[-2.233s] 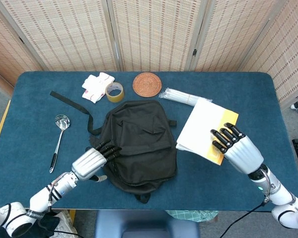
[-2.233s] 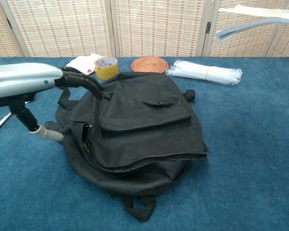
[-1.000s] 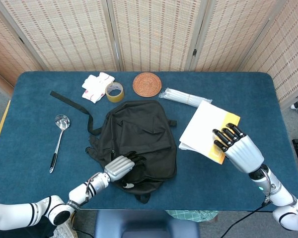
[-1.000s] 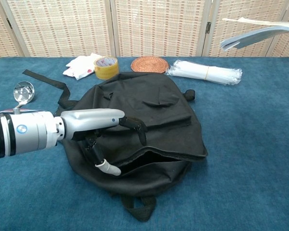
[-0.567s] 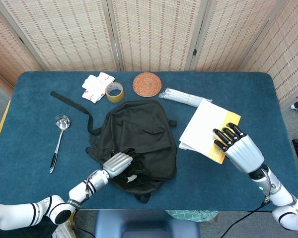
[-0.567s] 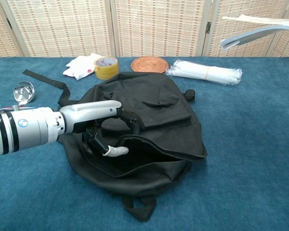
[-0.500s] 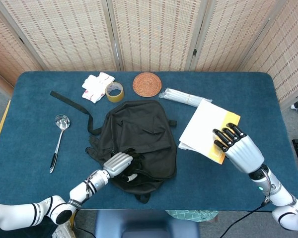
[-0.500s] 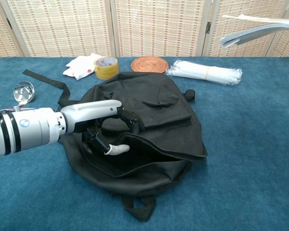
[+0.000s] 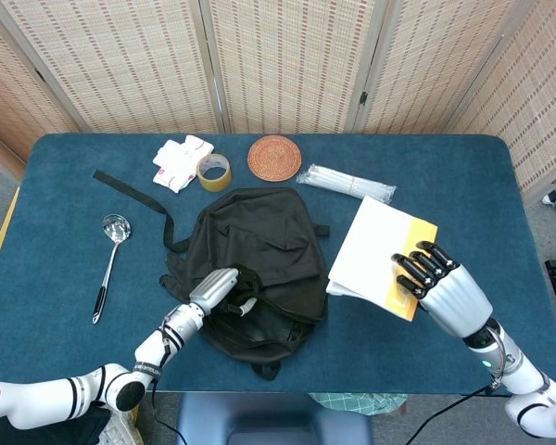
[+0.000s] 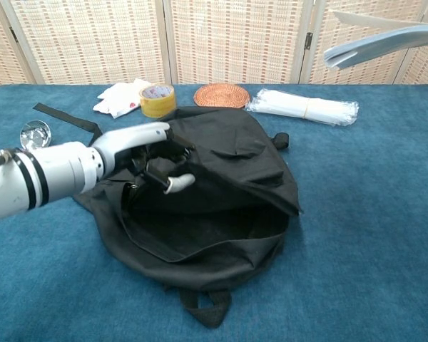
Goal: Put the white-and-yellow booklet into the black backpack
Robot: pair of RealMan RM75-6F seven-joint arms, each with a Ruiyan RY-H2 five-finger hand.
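Note:
The black backpack [image 9: 259,250] [image 10: 221,164] lies in the middle of the blue table with its mouth gaping toward the front edge. My left hand [image 9: 215,291] [image 10: 139,153] grips the upper flap of the backpack and holds it lifted. To the right of the bag, above the table, my right hand [image 9: 440,287] holds the white-and-yellow booklet [image 9: 380,255], fingers over its yellow edge. In the chest view only the booklet's [image 10: 381,32] underside shows at the top right, raised well above the table.
Behind the bag lie a roll of tape [image 9: 213,171], a woven coaster [image 9: 274,157], a white cloth [image 9: 179,159] and a clear packet of straws [image 9: 345,183]. A metal ladle [image 9: 111,250] and a black strap [image 9: 130,193] lie at the left.
My left hand has pulled the backpack flap up and back, so the mouth gapes wider. The booklet has shifted slightly left and down with my right hand.

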